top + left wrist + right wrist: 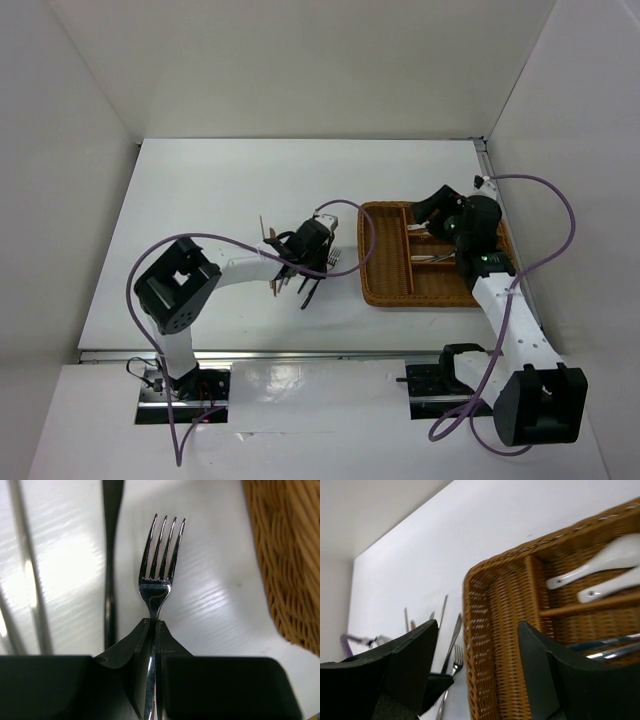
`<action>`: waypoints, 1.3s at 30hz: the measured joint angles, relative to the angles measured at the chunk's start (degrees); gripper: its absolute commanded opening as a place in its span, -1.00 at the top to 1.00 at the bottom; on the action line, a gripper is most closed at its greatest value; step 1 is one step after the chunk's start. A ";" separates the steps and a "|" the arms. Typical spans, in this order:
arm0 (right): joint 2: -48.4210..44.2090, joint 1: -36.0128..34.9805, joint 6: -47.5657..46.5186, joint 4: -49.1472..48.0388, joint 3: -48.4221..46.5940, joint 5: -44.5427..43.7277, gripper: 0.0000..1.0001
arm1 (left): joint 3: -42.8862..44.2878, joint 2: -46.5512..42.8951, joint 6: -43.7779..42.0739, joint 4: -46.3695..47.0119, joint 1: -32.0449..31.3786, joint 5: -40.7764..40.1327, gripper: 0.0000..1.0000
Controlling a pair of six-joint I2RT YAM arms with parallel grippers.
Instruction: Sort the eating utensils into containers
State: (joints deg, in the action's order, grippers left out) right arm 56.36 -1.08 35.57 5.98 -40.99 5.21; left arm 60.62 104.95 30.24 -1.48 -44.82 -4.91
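Firmly, my left gripper is clamped on the handle of a silver fork, both fingers pressed onto the thin stem and the tines pointing straight away from me. I cannot tell whether the tines are clear of the table. Just to the fork's left lies a dark slim piece, apart from it. To its right is the wall of the wicker tray, near but not touching. From above, a few other slim pieces lie on the table under and beside that arm, outside the tray.

My right gripper stands wide apart over the tray and holds nothing. Past it I see two white spoons in one short compartment and metal pieces in the compartment next to it.

So I judge the step in hand to be carrying this fork into the tray, with the sorting partly done. The next move calls for raising the fork above the woven rim and bringing it over the compartment with the metal pieces. I should line the handle along that section before letting go. My right arm hangs over the tray, so the two arms must not meet.
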 measured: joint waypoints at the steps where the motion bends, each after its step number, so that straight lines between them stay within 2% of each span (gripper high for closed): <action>1: 0.28 0.00 -0.70 -1.40 0.44 2.69 -0.45 | -0.39 -0.92 0.02 -1.09 0.00 -0.44 0.66; 9: 3.17 -1.49 -5.97 -9.97 3.65 20.52 -0.45 | -2.27 -9.22 0.63 -2.97 0.57 -1.25 0.66; 11: 3.28 -3.45 -7.23 -12.11 4.61 23.34 -0.45 | -2.49 -10.97 1.62 -2.34 1.03 -1.33 0.66; 14: 4.31 -8.22 -9.46 -13.99 5.07 26.18 -0.57 | -2.56 -13.22 3.28 -0.57 1.57 -2.36 0.66; 20: 8.57 -22.03 -12.13 -15.89 4.90 22.21 -0.58 | -2.89 -16.24 7.23 4.20 1.73 -4.52 0.64; 23: 11.34 -26.51 -12.70 -15.82 4.46 19.50 -0.58 | -2.89 -16.92 8.92 6.32 1.73 -5.75 0.64; 34: 14.47 -29.53 -12.83 -17.53 3.63 15.41 -0.58 | -3.19 -19.08 12.52 10.51 2.03 -8.33 0.61; 39: 18.03 -31.34 -12.48 -19.23 2.71 15.02 -0.43 | -4.39 -19.21 14.10 11.54 2.03 -8.26 0.61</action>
State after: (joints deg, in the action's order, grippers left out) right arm 74.39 -32.42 23.09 -13.26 -38.28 20.23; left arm 56.23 85.73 44.34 10.07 -42.78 -13.17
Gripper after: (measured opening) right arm 0.751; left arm 0.207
